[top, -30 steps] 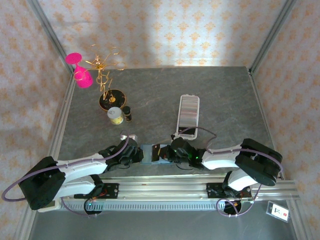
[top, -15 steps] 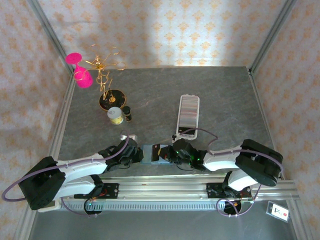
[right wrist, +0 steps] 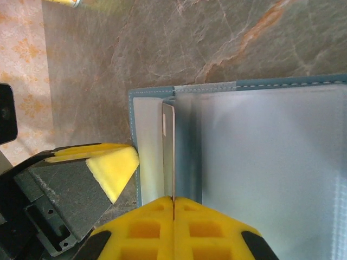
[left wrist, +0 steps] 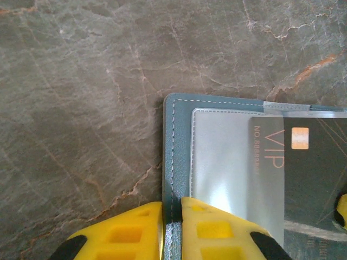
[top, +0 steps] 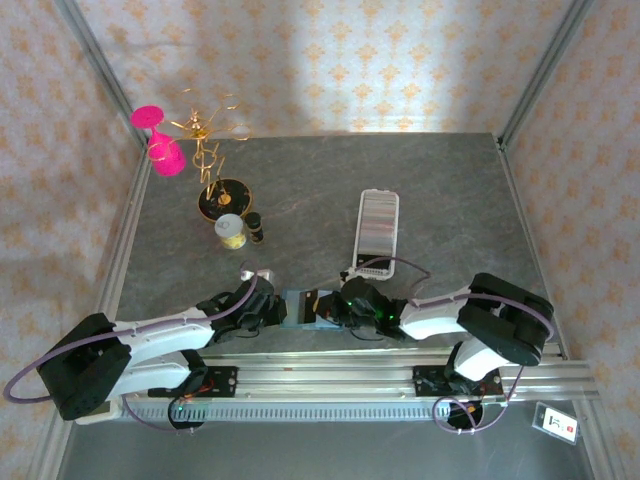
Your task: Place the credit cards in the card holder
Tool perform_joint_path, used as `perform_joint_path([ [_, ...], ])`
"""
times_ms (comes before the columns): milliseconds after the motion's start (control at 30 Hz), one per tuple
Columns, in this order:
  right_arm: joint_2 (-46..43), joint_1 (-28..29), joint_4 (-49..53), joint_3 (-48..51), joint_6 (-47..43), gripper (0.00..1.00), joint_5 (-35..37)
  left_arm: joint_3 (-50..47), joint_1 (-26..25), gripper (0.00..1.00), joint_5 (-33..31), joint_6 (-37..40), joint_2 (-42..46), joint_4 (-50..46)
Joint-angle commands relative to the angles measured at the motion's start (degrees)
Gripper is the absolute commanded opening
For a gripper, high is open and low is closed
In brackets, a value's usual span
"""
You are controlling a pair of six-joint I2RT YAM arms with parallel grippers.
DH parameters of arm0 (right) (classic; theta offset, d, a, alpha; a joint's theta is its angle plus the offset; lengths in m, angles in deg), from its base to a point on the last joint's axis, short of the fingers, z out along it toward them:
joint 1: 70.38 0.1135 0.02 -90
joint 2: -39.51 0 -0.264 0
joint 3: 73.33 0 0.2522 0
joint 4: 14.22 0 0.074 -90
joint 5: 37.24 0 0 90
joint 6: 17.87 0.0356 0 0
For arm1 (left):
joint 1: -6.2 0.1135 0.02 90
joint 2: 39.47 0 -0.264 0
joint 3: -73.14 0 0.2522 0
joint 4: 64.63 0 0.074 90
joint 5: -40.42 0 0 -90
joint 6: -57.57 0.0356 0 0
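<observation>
table (top: 440, 180): grey veined stone, bearing card holder (top: 303, 308); walls (top: 350, 60): floral wallpaper (metal-framed)

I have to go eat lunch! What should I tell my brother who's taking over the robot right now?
Left gripper: slightly open around the edge of the open card holder.
Right gripper: shut on a dark credit card at the holder's clear pocket.
Done: that card looks partly slid in.
To do: push it home, then fetch the other cards from the white tray farther back.

Free tabletop (top: 300, 180) mid-rear — tray (top: 379, 193) ctr-rt, jars (top: 232, 230), stand (top: 222, 197) rear lt, card holder (top: 303, 306) front.
</observation>
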State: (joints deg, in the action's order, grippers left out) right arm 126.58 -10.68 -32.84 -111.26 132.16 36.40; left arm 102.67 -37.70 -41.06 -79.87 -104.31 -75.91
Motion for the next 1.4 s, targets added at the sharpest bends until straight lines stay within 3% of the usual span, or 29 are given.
perform_joint_path([
  [0,1.33,0.41,1.14,-2.33,0.0,0.03,-0.52,-1.61,-0.35,0.14,-0.45,0.33,-0.46,-0.37],
  [400,4.43,0.48,7.15,-7.55,-3.25,0.2,0.46,-2.57,-0.34,0.13,-0.37,-0.11,0.88,0.07],
  [667,2.56,0.59,18.44,-10.02,-6.06,0.36,7.19,-2.49,-0.37,0.13,-0.26,-0.03,1.09,0.04],
  [733,2.74,0.58,19.16,-10.45,-6.56,0.35,7.47,-2.57,-0.31,0.13,-0.39,-0.11,1.25,0.04],
  [967,6.17,1.14,21.08,-13.38,-7.65,0.15,6.53,-2.5,-0.34,0.12,-0.56,-0.03,1.08,-0.02],
  [1133,8.01,2.02,21.77,-15.36,-8.09,0.1,6.32,-2.59,-0.38,0.11,-0.34,-0.2,0.59,0.68],
  [1367,8.12,3.33,21.53,-17.01,-8.57,0.11,6.52,-2.66,-0.32,0.11,-0.21,-0.24,0.62,0.75],
])
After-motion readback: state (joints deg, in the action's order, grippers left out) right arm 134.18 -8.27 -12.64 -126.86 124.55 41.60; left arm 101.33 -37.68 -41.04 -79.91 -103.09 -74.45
